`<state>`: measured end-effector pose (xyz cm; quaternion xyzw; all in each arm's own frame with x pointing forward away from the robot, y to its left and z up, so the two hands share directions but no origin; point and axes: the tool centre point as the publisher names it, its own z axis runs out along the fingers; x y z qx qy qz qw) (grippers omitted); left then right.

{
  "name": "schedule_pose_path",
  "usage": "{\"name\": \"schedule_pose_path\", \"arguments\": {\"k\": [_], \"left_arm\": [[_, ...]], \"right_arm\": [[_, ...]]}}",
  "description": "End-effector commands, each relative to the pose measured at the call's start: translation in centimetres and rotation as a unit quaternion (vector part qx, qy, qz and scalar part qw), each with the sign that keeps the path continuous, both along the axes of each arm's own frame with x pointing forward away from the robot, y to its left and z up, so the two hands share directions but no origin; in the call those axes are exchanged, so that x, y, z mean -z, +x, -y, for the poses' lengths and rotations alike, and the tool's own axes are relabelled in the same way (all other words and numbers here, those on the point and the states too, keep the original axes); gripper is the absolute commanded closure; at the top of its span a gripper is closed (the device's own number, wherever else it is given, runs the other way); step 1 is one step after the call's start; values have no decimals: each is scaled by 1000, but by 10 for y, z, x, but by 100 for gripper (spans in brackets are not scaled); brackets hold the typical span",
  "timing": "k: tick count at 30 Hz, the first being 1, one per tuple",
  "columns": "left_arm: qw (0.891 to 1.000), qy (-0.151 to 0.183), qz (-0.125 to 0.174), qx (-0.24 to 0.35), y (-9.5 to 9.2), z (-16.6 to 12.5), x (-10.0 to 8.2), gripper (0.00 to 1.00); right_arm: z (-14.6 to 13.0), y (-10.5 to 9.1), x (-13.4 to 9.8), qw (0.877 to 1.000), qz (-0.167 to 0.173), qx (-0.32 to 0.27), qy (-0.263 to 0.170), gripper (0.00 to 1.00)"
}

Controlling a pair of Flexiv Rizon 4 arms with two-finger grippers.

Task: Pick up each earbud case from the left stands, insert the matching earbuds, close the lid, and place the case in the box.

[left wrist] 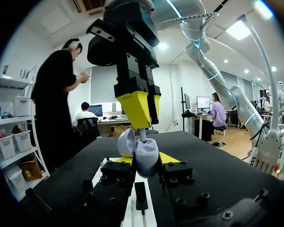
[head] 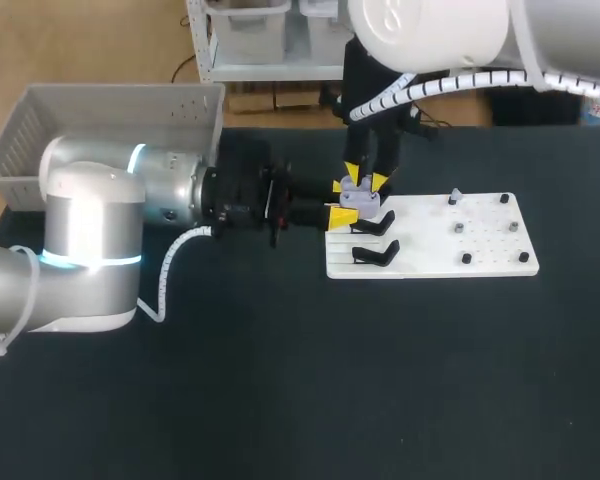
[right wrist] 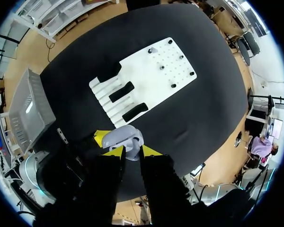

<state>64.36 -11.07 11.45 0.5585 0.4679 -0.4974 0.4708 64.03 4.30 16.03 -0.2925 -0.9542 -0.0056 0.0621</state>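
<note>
An open lavender earbud case (head: pixel 360 196) is held just above the far left corner of the white board (head: pixel 480 245). My left gripper (head: pixel 342 202) comes in level from the left and is shut on the case's body (left wrist: pixel 146 158), with the lid (left wrist: pixel 125 143) tipped back. My right gripper (head: pixel 366 180) points straight down over the case and is shut on a small white earbud (left wrist: pixel 142 135), whose lower end is at the case's opening. In the right wrist view the case (right wrist: pixel 120 136) lies directly under the right gripper (right wrist: pixel 131 151).
Three black stands (head: pixel 374 226) (head: pixel 376 256) sit on the board's left part. Small black pegs and a pale piece (head: pixel 456 197) stand on its right part. A grey basket (head: pixel 100 120) stands at the table's far left corner, behind my left arm.
</note>
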Motion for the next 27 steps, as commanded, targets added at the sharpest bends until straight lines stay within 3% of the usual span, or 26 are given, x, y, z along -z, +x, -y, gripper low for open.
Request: {"name": "schedule_pose_path", "arguments": {"k": [1,18,19,21,22,27], "left_arm": [[1000,-1,1,-1,-1,0,1,100],[1000,-1,1,-1,-1,0,1,100],[1000,-1,1,-1,-1,0,1,100],[1000,-1,1,-1,-1,0,1,100],[1000,-1,1,-1,-1,0,1,100],[1000,-1,1,-1,-1,0,1,100]], "right_arm": [[1,1,2,1000,2,1,-1,100],[1,-1,10,1000,5,-8,-5,100],[1,-1,10,1000,5,-8,-5,91],[1,-3,10,1000,6,-10,-3,58],[1,-4,10,1000,6,-11,-2,52],[0,-18,4,999,16,-32,14,60]]}}
